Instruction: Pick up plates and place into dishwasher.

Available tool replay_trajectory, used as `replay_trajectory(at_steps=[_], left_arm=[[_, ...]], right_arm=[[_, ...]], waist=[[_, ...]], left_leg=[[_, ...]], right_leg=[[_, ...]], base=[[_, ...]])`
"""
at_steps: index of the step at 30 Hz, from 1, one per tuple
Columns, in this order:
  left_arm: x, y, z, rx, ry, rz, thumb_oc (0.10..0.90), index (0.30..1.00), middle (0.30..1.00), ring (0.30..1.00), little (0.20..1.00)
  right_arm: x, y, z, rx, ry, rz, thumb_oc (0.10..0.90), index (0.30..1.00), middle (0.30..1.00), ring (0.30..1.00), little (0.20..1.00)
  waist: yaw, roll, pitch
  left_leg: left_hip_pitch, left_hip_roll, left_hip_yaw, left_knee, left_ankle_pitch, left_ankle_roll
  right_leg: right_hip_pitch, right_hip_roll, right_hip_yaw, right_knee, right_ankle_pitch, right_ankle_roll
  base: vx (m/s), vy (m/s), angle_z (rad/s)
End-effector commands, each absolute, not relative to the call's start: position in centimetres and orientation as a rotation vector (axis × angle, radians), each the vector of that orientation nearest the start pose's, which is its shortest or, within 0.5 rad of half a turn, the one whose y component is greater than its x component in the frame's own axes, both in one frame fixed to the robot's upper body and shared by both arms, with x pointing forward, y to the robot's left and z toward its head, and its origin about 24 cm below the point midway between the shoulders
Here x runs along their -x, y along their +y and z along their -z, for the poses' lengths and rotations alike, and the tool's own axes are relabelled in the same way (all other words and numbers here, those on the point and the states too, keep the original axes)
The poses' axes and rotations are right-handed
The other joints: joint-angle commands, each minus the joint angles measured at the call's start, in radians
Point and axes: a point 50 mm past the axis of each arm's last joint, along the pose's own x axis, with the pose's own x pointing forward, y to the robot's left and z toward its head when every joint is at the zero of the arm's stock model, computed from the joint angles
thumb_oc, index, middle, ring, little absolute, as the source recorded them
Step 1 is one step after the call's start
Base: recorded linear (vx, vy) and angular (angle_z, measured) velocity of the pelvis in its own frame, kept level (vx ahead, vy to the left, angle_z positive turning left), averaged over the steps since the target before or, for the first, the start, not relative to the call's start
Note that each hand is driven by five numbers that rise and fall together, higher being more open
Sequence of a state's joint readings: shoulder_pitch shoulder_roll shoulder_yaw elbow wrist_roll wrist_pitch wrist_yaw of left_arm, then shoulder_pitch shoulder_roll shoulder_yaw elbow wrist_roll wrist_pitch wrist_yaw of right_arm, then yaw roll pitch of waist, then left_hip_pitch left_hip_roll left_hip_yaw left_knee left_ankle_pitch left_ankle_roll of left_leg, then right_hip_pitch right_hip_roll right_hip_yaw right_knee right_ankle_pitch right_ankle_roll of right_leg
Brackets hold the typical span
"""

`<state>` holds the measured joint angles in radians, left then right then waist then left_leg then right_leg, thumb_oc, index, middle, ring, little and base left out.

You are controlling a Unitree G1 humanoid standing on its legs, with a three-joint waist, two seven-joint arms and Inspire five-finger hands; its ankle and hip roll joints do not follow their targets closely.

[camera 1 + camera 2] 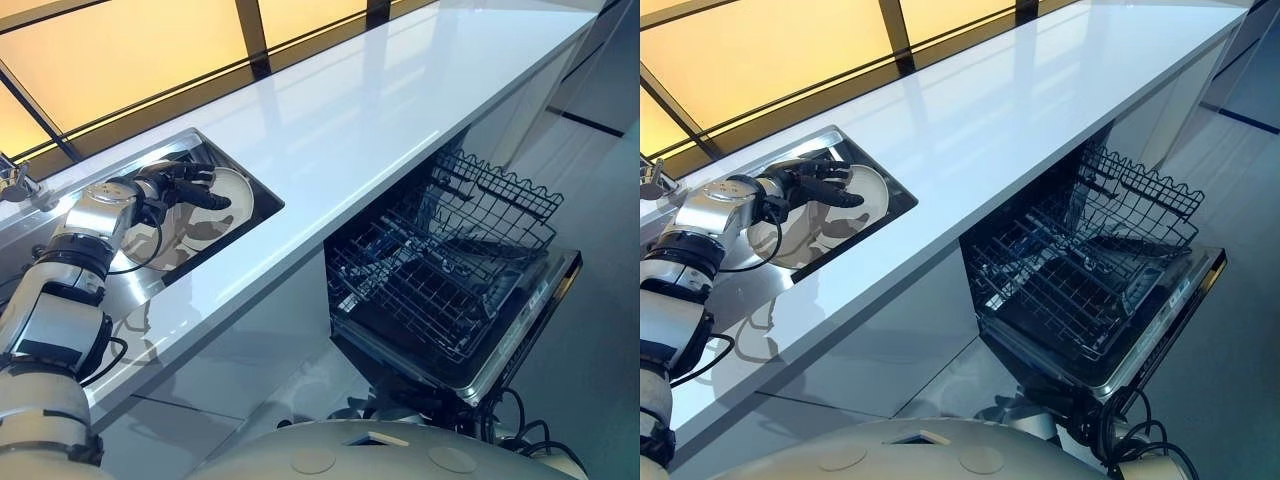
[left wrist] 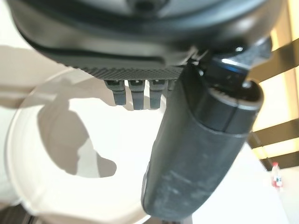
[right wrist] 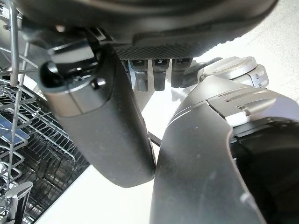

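Left hand extended into sink, fingers spread loose over white plate

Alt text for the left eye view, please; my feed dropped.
The left hand reaches with open fingers over a white plate lying in the sink set into the white countertop. To the right, below it, the dishwasher stands open with its wire rack pulled out.

Eye views: from head, downward, sharing counter, sink, rack. Left wrist view: very close along left hand onto plate. Right wrist view: along right hand, rack beside it.
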<state>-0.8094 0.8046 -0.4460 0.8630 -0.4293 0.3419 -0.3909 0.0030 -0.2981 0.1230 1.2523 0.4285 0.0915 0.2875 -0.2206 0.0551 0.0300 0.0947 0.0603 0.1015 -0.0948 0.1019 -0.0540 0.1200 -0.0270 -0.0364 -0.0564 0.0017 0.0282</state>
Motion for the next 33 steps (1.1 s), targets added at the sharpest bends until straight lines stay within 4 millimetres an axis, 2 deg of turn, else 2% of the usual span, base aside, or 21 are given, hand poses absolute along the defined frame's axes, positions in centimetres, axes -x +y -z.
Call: replay_trajectory(at_steps=[1, 4, 6, 8, 11, 15, 18, 19, 24, 27, 33], left_arm=[[-37.5, 31.5, -20.6, -0.485, 0.337, 0.083, 0.8, 0.9, 0.9, 0.9, 0.9], [-37.3, 31.7, -20.9, -0.519, 0.35, 0.106, 0.8, 0.9, 0.9, 0.9, 0.9], [-37.2, 32.1, -21.9, -0.587, 0.327, 0.082, 0.8, 0.9, 0.9, 0.9, 0.9], [-37.2, 32.0, -22.9, -0.574, 0.28, 0.069, 0.8, 0.9, 0.9, 0.9, 0.9], [-37.5, 31.2, -24.2, -0.427, 0.177, 0.094, 0.8, 0.9, 0.9, 0.9, 0.9], [-37.8, 28.9, -26.8, -0.087, -0.053, 0.209, 0.8, 0.9, 0.9, 0.9, 0.9], [-37.5, 29.0, -28.4, 0.013, -0.184, 0.156, 0.8, 0.9, 0.9, 0.9, 0.9], [-37.1, 30.0, -29.0, 0.012, -0.245, 0.08, 0.8, 0.9, 0.9, 0.9, 0.9], [-35.7, 33.1, -29.2, -0.074, -0.347, -0.107, 0.8, 0.9, 0.9, 0.9, 0.9], [-35.6, 33.3, -28.5, -0.127, -0.331, -0.125, 0.8, 0.9, 0.9, 0.9, 0.9], [-36.3, 32.6, -27.3, -0.309, -0.241, -0.141, 0.8, 0.9, 0.9, 0.9, 0.9]], right_arm=[[-6.2, -26.2, 15.7, -0.178, 1.325, 0.13, 0.8, 0.9, 0.9, 0.9, 0.9], [-6.2, -26.4, 15.7, -0.181, 1.318, 0.142, 0.8, 0.9, 0.9, 0.9, 0.9], [-6.2, -26.5, 15.6, -0.188, 1.314, 0.153, 0.8, 0.9, 0.9, 0.9, 0.9], [-6.2, -26.5, 15.7, -0.193, 1.309, 0.161, 0.8, 0.9, 0.9, 0.9, 0.9], [-6.1, -26.4, 15.7, -0.202, 1.309, 0.165, 0.8, 0.9, 0.9, 0.9, 0.9], [-5.9, -26.2, 15.8, -0.208, 1.316, 0.16, 0.8, 0.9, 0.9, 0.9, 0.9], [-5.6, -26.2, 15.8, -0.203, 1.328, 0.154, 0.8, 0.9, 0.9, 0.9, 0.9], [-5.4, -26.1, 15.9, -0.203, 1.334, 0.151, 0.8, 0.9, 0.9, 0.9, 0.9], [-5.0, -26.0, 16.0, -0.201, 1.343, 0.142, 0.8, 0.9, 0.9, 0.9, 0.9], [-4.9, -26.0, 16.0, -0.199, 1.345, 0.137, 0.8, 0.9, 0.9, 0.9, 0.9], [-4.5, -26.2, 15.9, -0.191, 1.347, 0.137, 0.8, 0.9, 0.9, 0.9, 0.9]], waist=[[0.002, 0.023, 0.002], [0.006, 0.025, 0.005], [0.011, 0.026, 0.007], [0.014, 0.025, 0.007], [0.017, 0.02, 0.007], [0.017, 0.016, 0.004], [0.017, 0.017, 0.001], [0.019, 0.015, -0.002], [0.025, 0.01, -0.006], [0.025, 0.005, -0.006], [0.014, 0.001, -0.002]], left_leg=[[0.035, -0.131, 0.069, 0.026, -0.157, 0.097], [0.031, -0.132, 0.07, 0.028, -0.157, 0.097], [0.029, -0.133, 0.064, 0.029, -0.157, 0.098], [0.027, -0.133, 0.063, 0.03, -0.156, 0.097], [0.026, -0.132, 0.059, 0.03, -0.155, 0.096], [0.031, -0.129, 0.055, 0.02, -0.153, 0.091], [0.034, -0.129, 0.051, 0.017, -0.154, 0.089], [0.036, -0.129, 0.051, 0.017, -0.155, 0.088], [0.04, -0.13, 0.052, 0.019, -0.161, 0.092], [0.04, -0.13, 0.056, 0.025, -0.165, 0.095], [0.034, -0.133, 0.067, 0.048, -0.177, 0.103]], right_leg=[[-0.082, 0.024, 0.013, 0.075, 0.0, 0.09], [-0.083, 0.023, 0.015, 0.072, 0.003, 0.091], [-0.082, 0.024, 0.015, 0.071, 0.003, 0.092], [-0.081, 0.025, 0.016, 0.068, 0.004, 0.093], [-0.079, 0.026, 0.017, 0.065, 0.005, 0.093], [-0.078, 0.03, 0.022, 0.065, 0.002, 0.088], [-0.077, 0.031, 0.025, 0.063, 0.0, 0.084], [-0.076, 0.031, 0.026, 0.063, -0.001, 0.082], [-0.075, 0.032, 0.025, 0.067, -0.006, 0.079], [-0.076, 0.032, 0.027, 0.074, -0.009, 0.077], [-0.086, 0.027, 0.039, 0.094, -0.014, 0.081]], base=[[-0.02, 0.011, -0.06], [-0.01, 0.003, -0.02], [0.0, 0.0, 0.0], [0.0, 0.0, 0.0], [0.0, 0.0, 0.0], [0.0, -0.017, 0.01], [0.0, 0.0, 0.0], [0.03, -0.009, -0.01], [0.02, -0.001, -0.05], [0.0, 0.0, 0.0], [0.05, 0.04, -0.02]])
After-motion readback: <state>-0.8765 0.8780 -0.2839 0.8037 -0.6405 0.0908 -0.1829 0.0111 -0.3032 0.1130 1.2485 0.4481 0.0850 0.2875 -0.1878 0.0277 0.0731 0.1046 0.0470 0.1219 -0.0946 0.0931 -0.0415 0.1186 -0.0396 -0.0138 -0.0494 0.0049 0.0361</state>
